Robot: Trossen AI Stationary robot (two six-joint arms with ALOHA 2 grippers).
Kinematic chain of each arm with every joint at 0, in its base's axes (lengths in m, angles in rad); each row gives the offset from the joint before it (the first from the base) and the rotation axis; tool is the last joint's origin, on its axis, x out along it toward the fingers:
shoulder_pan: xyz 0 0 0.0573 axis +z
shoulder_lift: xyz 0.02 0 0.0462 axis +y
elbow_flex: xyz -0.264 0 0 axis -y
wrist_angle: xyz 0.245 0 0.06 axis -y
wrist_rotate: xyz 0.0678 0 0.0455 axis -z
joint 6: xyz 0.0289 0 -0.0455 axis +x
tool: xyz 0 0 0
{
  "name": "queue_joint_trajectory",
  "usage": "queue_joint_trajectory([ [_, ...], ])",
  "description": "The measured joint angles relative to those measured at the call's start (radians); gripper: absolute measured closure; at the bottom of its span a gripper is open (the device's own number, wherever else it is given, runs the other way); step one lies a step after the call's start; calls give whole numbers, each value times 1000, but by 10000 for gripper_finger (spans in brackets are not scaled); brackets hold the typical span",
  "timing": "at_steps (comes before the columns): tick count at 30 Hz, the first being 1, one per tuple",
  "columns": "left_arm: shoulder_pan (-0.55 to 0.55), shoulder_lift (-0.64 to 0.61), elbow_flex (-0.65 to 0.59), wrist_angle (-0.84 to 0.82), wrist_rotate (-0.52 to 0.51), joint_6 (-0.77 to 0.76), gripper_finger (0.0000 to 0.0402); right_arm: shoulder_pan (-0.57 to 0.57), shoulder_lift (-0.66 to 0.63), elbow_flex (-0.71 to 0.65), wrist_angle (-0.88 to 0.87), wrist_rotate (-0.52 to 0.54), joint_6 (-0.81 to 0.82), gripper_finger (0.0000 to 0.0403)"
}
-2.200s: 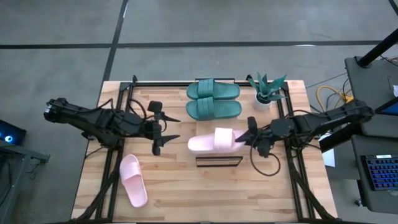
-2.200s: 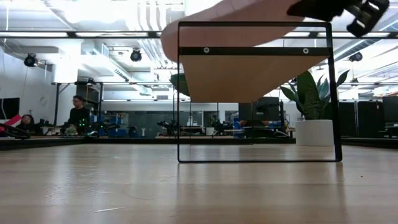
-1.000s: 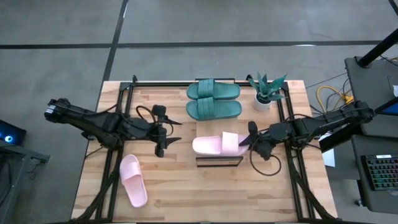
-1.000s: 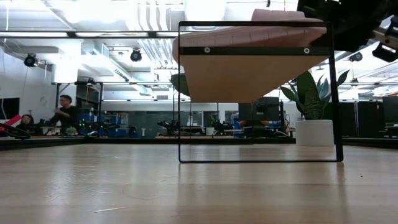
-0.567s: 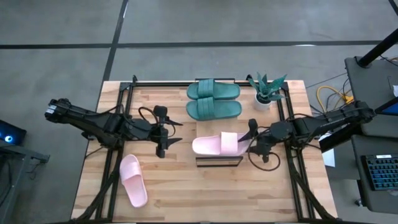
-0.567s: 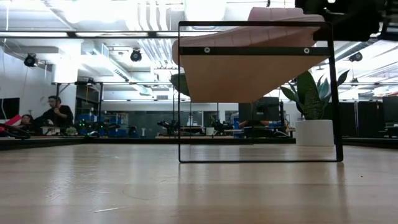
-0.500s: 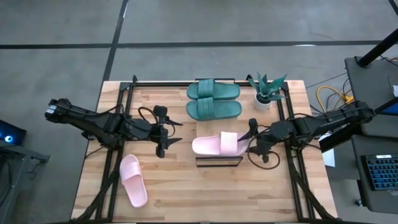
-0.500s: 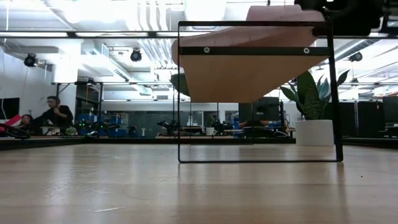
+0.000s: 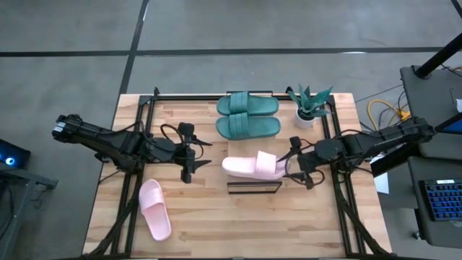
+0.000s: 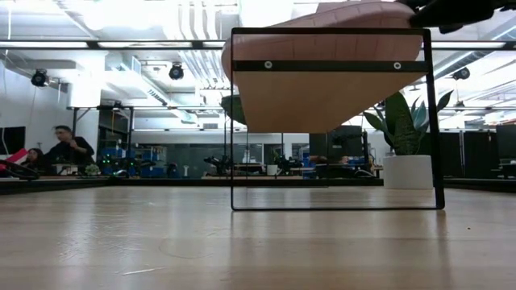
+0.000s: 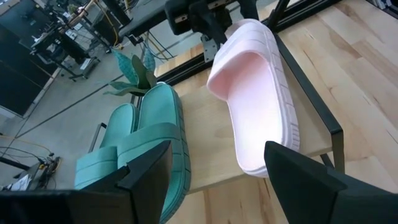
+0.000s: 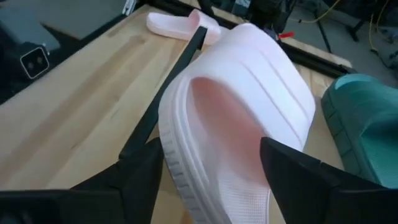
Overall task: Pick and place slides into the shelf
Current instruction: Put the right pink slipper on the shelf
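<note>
One pale pink slide [image 9: 250,167] lies on the shelf's [image 9: 254,187] flat top, toe toward the table's right; in the low view its sole [image 10: 322,18] sits tilted on the top rail. My right gripper [image 9: 291,163] is open, one finger on each side of that slide's toe [image 12: 233,134]. My left gripper [image 9: 201,152] hovers open to the left of the shelf, holding nothing. A second pink slide [image 9: 154,209] lies sole-down at the near left. Two teal slides [image 9: 247,115] lie side by side at the far edge.
A small potted plant [image 9: 310,105] stands at the far right, next to the teal slides. Black frame rails [image 9: 141,144] run along both sides of the table. Bare wood [image 9: 238,224] lies between the shelf and the near edge.
My right gripper has opened and let go of the pink slide's toe. The slide has stayed on the shelf's top, shifting slightly toward the table's right.
</note>
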Motion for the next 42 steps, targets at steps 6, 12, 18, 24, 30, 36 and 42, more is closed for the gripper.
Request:
queue_joint_trajectory([
  [6, 0, 0, 0, -5, 0, 0, 162, 0, 0, 17, -30, -100, 22, 140],
  [12, 0, 0, -3, -7, 0, 0, 162, 0, 0, 33, -47, -196, 3, 140],
  [18, 0, 0, -13, -7, 11, 0, 162, 0, 0, 92, -39, -199, -25, 143],
  [24, 0, -1, -48, -6, 23, -1, 162, 0, 1, 96, -45, -199, -25, 165],
  [30, 0, -1, -59, -4, 21, 0, 162, 0, 1, 83, -47, -199, -25, 194],
  [36, 2, -9, -53, 2, 17, 0, 162, 31, 34, 82, -43, -202, -53, 250],
  [42, 7, -9, -58, 0, 14, 0, 162, 76, 150, 81, -11, -165, -76, 336],
])
